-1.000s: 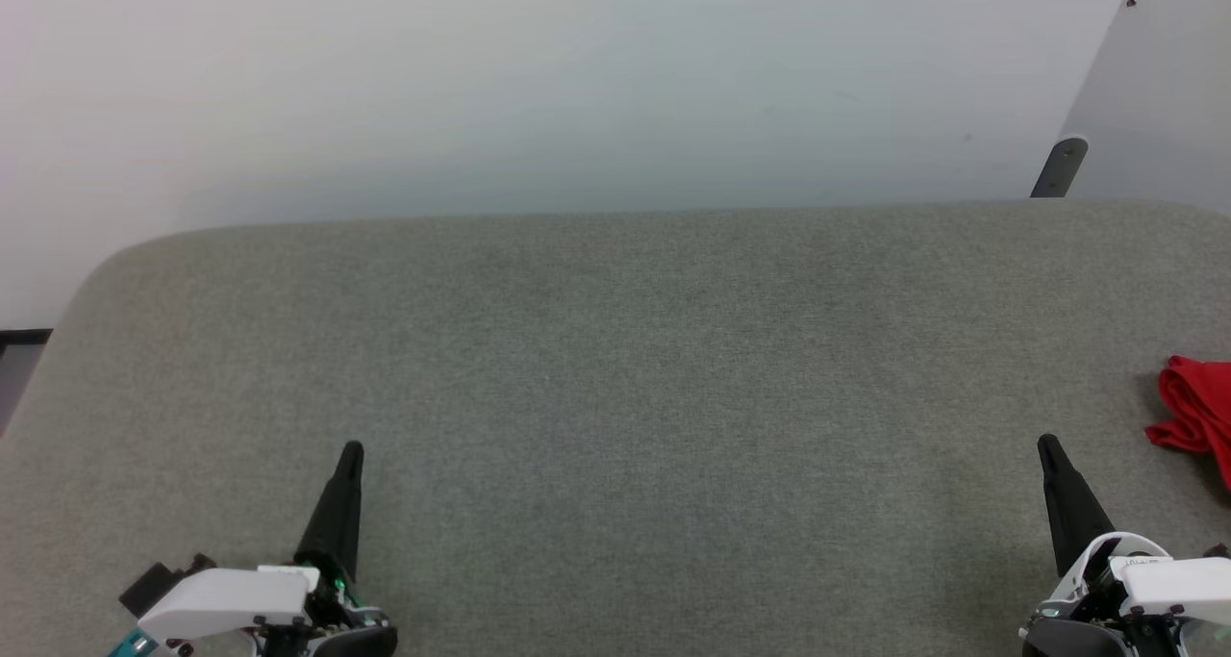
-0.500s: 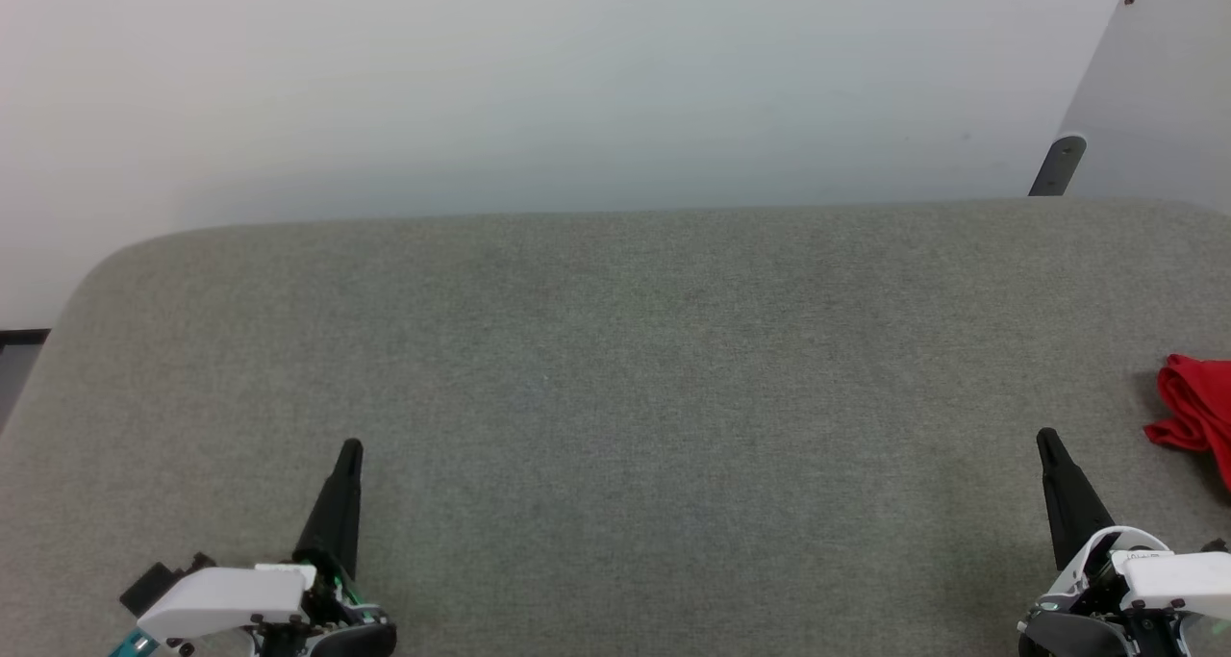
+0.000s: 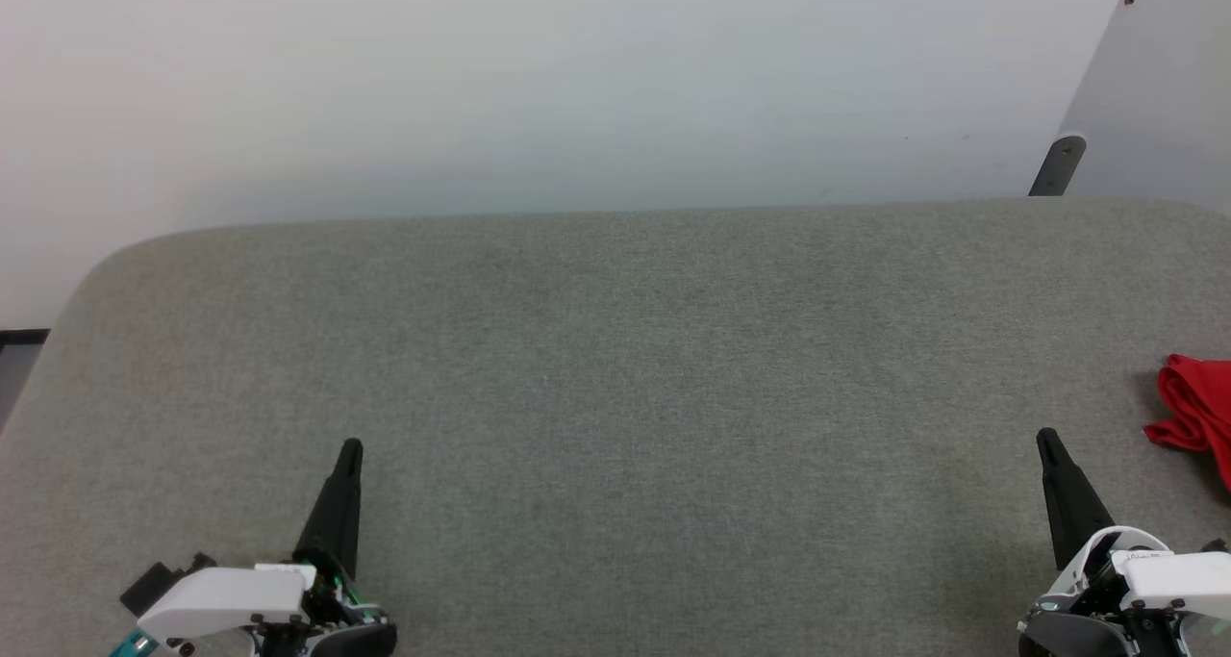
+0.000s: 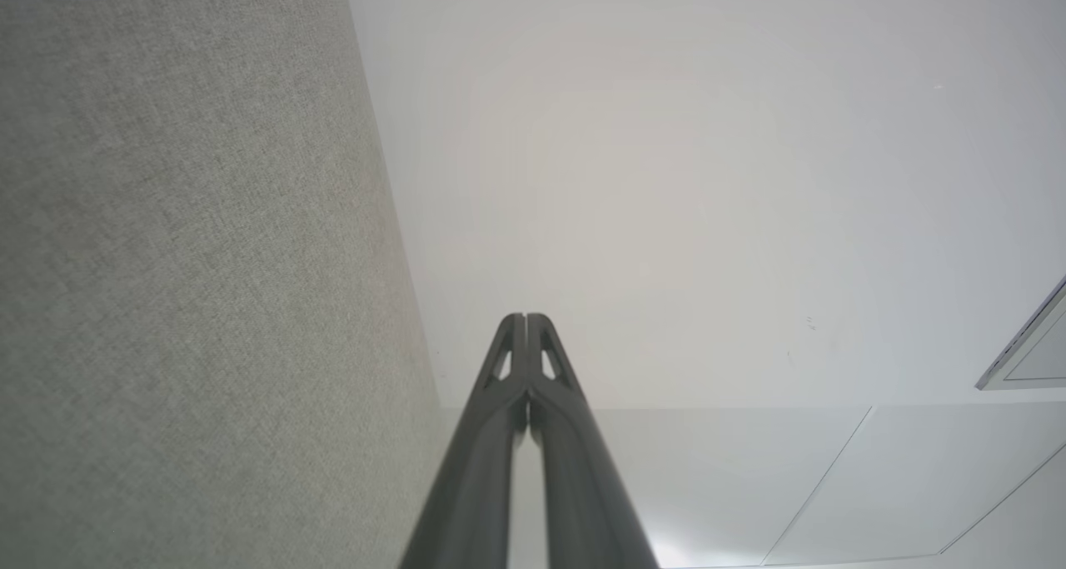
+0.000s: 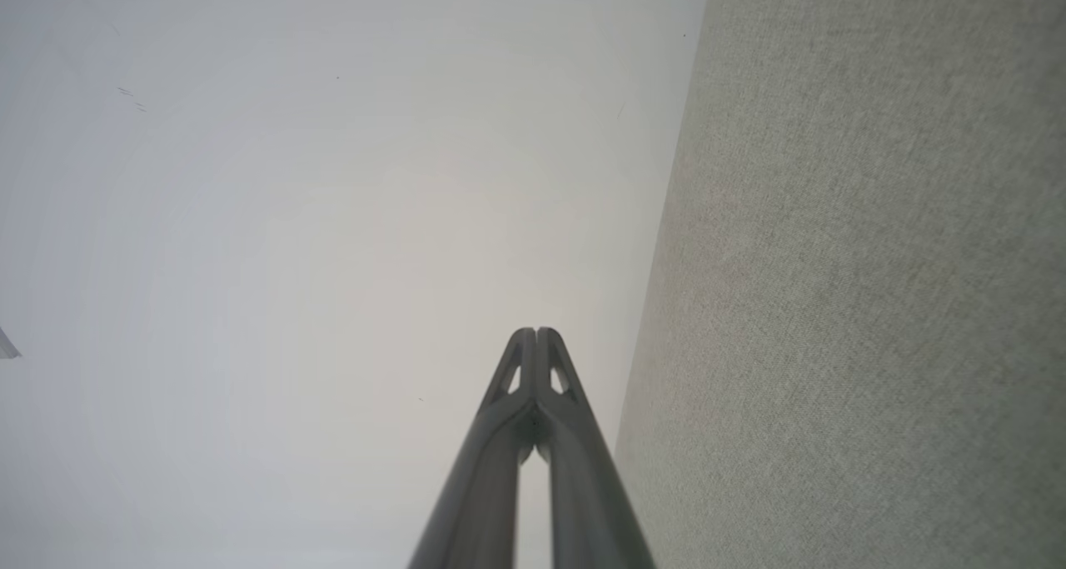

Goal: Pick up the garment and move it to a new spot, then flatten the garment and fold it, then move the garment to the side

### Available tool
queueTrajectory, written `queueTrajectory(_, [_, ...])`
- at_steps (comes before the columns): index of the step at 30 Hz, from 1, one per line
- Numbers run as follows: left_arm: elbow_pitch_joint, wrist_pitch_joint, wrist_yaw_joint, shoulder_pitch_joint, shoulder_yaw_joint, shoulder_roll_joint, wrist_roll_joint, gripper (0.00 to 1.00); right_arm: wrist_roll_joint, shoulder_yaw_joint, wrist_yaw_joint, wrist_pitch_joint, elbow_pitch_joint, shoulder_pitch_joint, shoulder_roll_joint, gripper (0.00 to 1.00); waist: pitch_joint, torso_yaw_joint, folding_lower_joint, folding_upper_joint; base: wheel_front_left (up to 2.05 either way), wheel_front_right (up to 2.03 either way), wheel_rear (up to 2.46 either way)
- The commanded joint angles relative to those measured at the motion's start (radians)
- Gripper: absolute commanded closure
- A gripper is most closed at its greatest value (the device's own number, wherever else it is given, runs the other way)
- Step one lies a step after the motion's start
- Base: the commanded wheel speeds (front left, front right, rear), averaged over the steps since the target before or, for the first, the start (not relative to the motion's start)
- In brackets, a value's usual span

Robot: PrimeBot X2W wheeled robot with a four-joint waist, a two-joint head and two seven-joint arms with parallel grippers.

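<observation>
The red garment [image 3: 1197, 412] is sitting bunched up on the right side of the table [image 3: 615, 330], well back from the far edge. The head view is cutting most of it off, so only a crumpled red lump is showing, and I can't make out sleeves or a number on it.

The table is wearing a grey woven cover, and its far left corner is curving round instead of coming to a point.

The left gripper [image 3: 351, 448] is hovering over the near left part of the table with its fingers aimed at the far edge. In the left wrist view, those fingers [image 4: 500, 436] are pressing together at the tips, so it's clenched with nothing in it.

The right gripper [image 3: 1046, 439] is doing the same over the near right part. Its fingers [image 5: 575, 469] are meeting at the tips too, with just a sliver of a gap lower down, so it's closed up and empty. It's sitting near the garment but not touching it. The cloth is lying off to its right and a bit farther back.

A plain pale wall [image 3: 577, 80] is running behind the far edge. At the far right, a dark post [image 3: 1058, 164] is poking up beside a grey panel [image 3: 1164, 89].
</observation>
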Motion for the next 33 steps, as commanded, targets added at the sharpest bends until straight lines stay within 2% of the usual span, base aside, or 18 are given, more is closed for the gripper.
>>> queueTrajectory(1, [0.001,0.003,-0.005,-0.009,0.003,-0.001,-0.002,1.0,0.004,0.0,0.0,0.0,0.0,-0.003,0.003,1.0,0.0,0.0,0.0,0.0,0.0,0.0,0.0])
queueTrajectory(33, [0.001,0.003,-0.005,-0.009,0.003,-0.001,-0.001,1.0,0.004,0.001,0.0,0.0,0.0,-0.003,0.003,1.0,0.0,0.0,0.0,0.0,0.0,0.0,0.0])
